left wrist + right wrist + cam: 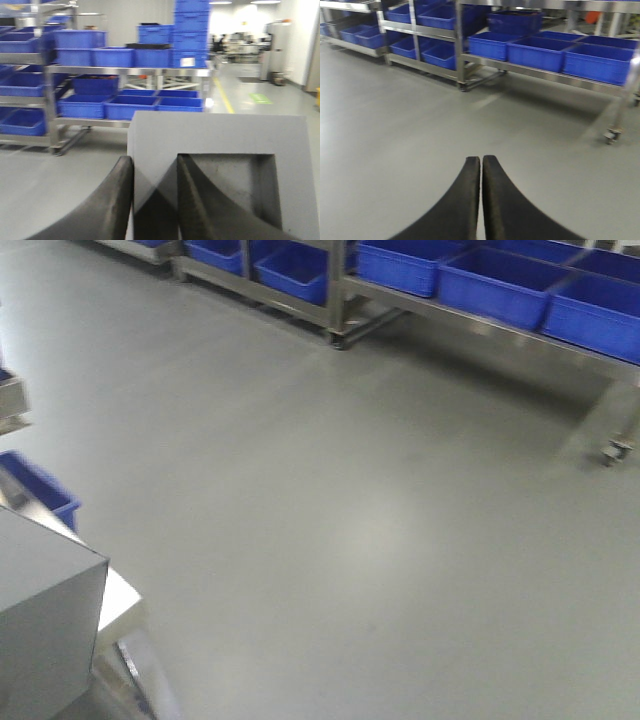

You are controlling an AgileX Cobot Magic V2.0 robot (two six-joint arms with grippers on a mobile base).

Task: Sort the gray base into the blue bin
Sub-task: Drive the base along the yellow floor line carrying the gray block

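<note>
- Step in hand: transport. My left end effector [155, 161] pinches the left wall of the gray base [215, 132], one finger outside it and one in the recess. The base fills the lower centre of the left wrist view.
- My right end effector [481, 160] is pressed together, empty, above the floor [395, 125].
- Next move, as I judge it: carry the base over a blue bin [490, 302], upper right in the front view and well apart, then spread the fingers.

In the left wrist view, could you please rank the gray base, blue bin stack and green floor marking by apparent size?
Largest: gray base, though nearness to the camera inflates it.
Then: blue bin stack.
Smallest: green floor marking.
</note>
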